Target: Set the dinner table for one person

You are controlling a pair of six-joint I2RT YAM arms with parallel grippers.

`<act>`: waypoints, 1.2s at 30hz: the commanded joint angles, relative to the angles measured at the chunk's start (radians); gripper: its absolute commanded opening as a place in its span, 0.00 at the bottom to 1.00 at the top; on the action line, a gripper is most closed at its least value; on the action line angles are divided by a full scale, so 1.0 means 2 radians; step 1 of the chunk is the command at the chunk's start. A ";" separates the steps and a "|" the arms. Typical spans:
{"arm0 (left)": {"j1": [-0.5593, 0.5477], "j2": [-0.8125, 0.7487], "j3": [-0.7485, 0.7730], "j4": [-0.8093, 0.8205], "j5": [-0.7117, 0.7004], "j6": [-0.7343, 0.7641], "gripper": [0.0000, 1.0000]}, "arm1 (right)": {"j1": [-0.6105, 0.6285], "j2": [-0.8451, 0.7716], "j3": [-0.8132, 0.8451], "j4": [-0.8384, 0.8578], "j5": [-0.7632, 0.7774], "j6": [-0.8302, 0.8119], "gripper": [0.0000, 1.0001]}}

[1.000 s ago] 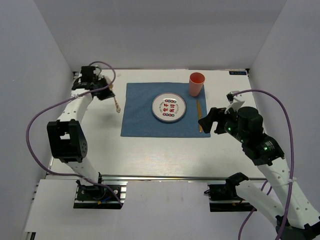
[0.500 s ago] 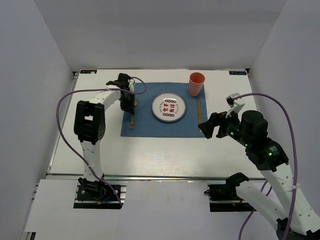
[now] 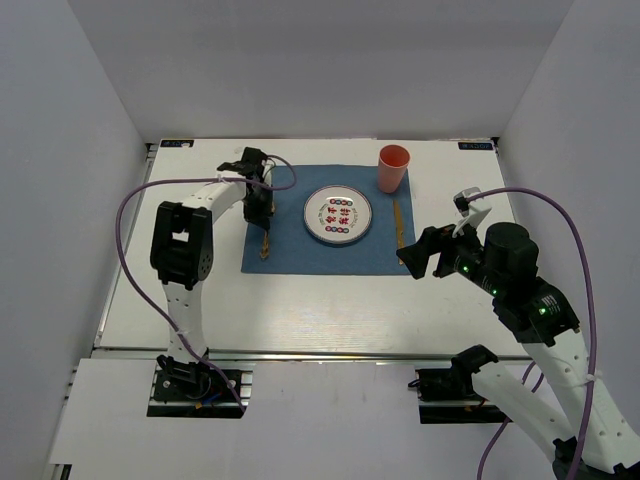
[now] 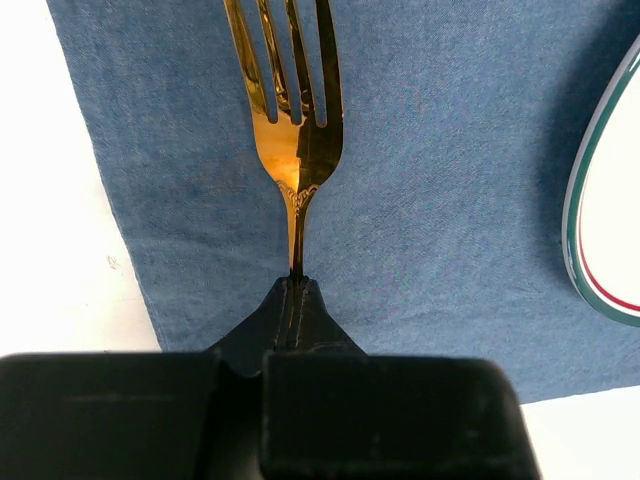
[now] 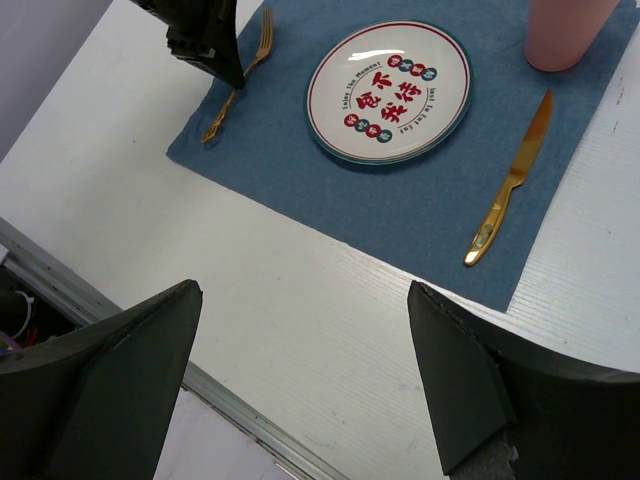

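Note:
My left gripper [image 3: 263,212] is shut on the handle of a gold fork [image 3: 265,244]. It holds the fork flat on or just above the left part of the blue cloth [image 3: 290,250]. In the left wrist view the closed fingertips [image 4: 295,292] pinch the handle and the fork's tines [image 4: 295,100] point away. A white plate [image 3: 338,216] with red characters sits at the cloth's middle. A gold knife [image 3: 398,226] lies right of it and a pink cup [image 3: 393,168] stands at the far right corner. My right gripper [image 3: 415,252] is open and empty over the white dinner table [image 3: 300,305], near the cloth's near right corner.
The right wrist view shows the fork [image 5: 232,100], plate [image 5: 389,91], knife [image 5: 507,190], cup [image 5: 566,30] and the left gripper [image 5: 205,38]. A metal rail [image 3: 330,353] runs along the table's near edge. Grey walls enclose the table on three sides.
My left arm swung from the far left corner to the cloth's left side, carrying the fork, then lowered it. My right gripper stayed nearly still.

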 commanded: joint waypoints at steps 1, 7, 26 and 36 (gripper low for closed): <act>-0.004 -0.005 0.022 -0.005 -0.018 -0.009 0.00 | -0.002 -0.005 0.000 0.005 -0.009 -0.007 0.89; -0.004 -0.006 0.029 -0.008 -0.034 -0.019 0.20 | -0.002 -0.006 0.000 0.004 -0.009 -0.007 0.89; -0.013 -0.156 0.020 -0.047 -0.074 -0.014 0.58 | -0.002 -0.006 0.029 -0.025 0.054 0.021 0.89; -0.007 -0.465 -0.088 -0.071 -0.191 -0.084 0.98 | -0.002 -0.013 0.154 -0.153 0.215 0.044 0.89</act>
